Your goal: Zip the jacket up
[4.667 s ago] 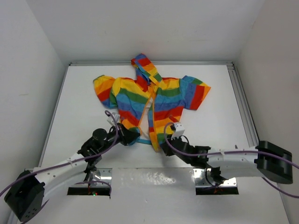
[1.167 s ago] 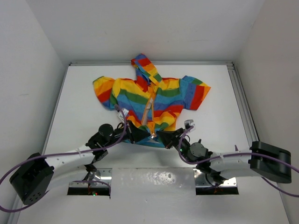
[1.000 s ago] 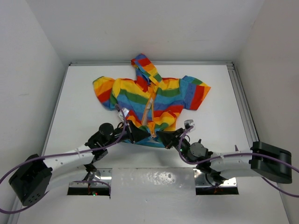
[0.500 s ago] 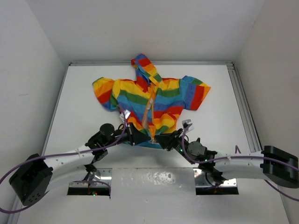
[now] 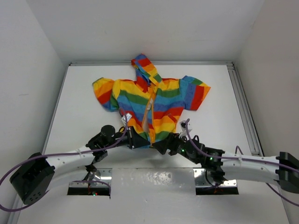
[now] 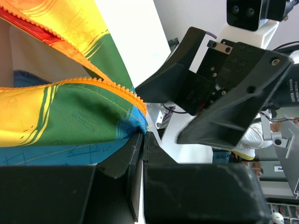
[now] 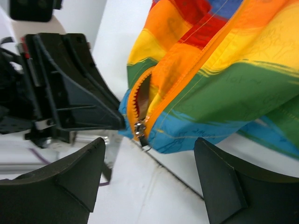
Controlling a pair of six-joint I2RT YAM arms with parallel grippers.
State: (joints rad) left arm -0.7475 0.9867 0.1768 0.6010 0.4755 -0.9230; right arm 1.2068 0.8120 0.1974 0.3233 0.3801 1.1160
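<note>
The rainbow-striped jacket (image 5: pixel 159 100) lies flat on the white table, hood at the far side, its orange zipper edges meeting at the blue hem. My left gripper (image 5: pixel 139 140) is shut on the hem corner left of the zipper; the left wrist view shows blue and green fabric (image 6: pixel 70 112) pinched at its fingertips (image 6: pixel 145 135). My right gripper (image 5: pixel 160 144) stands open just in front of the hem with nothing between its fingers. In the right wrist view the metal zipper slider (image 7: pixel 139 128) sits at the bottom of the jacket (image 7: pixel 224 84), its pull hanging above the gap of the right gripper (image 7: pixel 149 156).
White walls enclose the table (image 5: pixel 79 121) on three sides. An aluminium rail (image 5: pixel 244 105) runs along its right edge. Two metal mounting plates (image 5: pixel 88 181) sit at the near edge beside the arm bases. Purple cables trail along both arms.
My right gripper has gone from shut to wide open and drawn back slightly from the hem. The left gripper keeps its hold on the hem. The jacket's lower front edges have come together.
</note>
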